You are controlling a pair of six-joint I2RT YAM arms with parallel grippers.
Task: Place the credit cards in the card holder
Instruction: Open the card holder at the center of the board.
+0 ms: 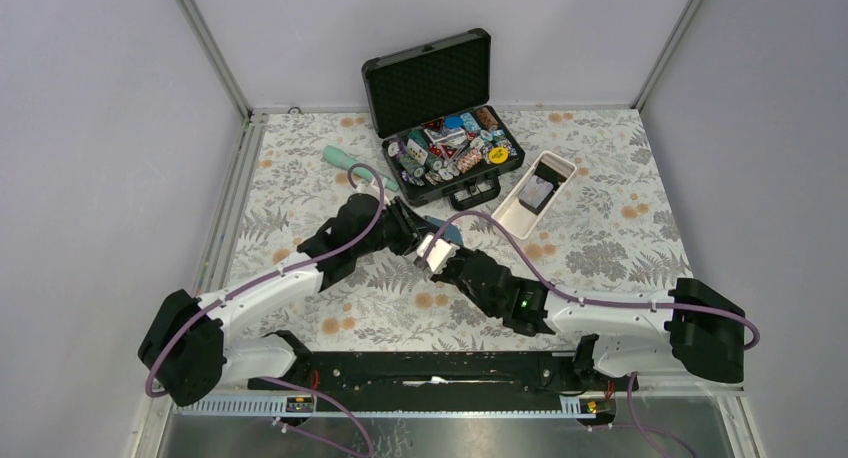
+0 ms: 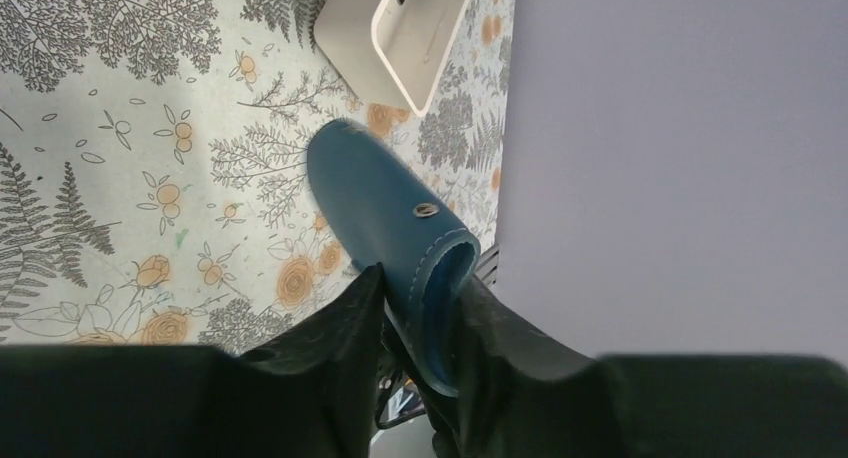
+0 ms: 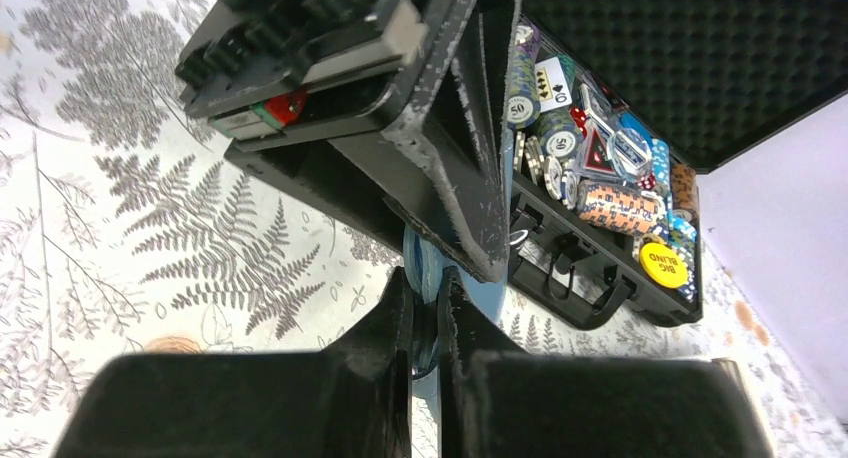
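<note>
Nearest, mid-table: both arms nose to nose above the floral table [image 1: 600,248].

From the left wrist: left gripper [image 2: 422,286] astride the card holder [image 2: 375,203], a dark finger against each face of its near end. Looks clamped on it, snap stud facing up, far end slanting toward the cloth.

From the right wrist: right gripper [image 3: 425,283] pinched almost together on a thin teal-blue edge, taken to be the same holder. Hangs between two claws, then. Lifted clear of the table.

Just beyond: white tray [image 1: 560,164] with dark credit cards [image 1: 538,193] lying inside, well apart from either claw. No card at the holder's mouth yet. Judged early: holder being readied, loading not begun.

Farthest: black case [image 1: 430,78] open, foam lid upright, poker chips [image 1: 450,143] heaped inside. No part of this job.

Possible trouble from here:
- Two grips on one small soft wallet: risk of twisting it, or yanking it from one claw, through pulls in different directions.
- Holder bowed rather than flat in the left grip, slots perhaps squeezed shut: risk of jamming or buckling a card on entry.
- Need to free one claw to fetch a card: risk of swing or drop under a single grip near the end.
- Thin cards flat in a walled tray: risk of scraping, lifting two together, or tipping the tray.
</note>
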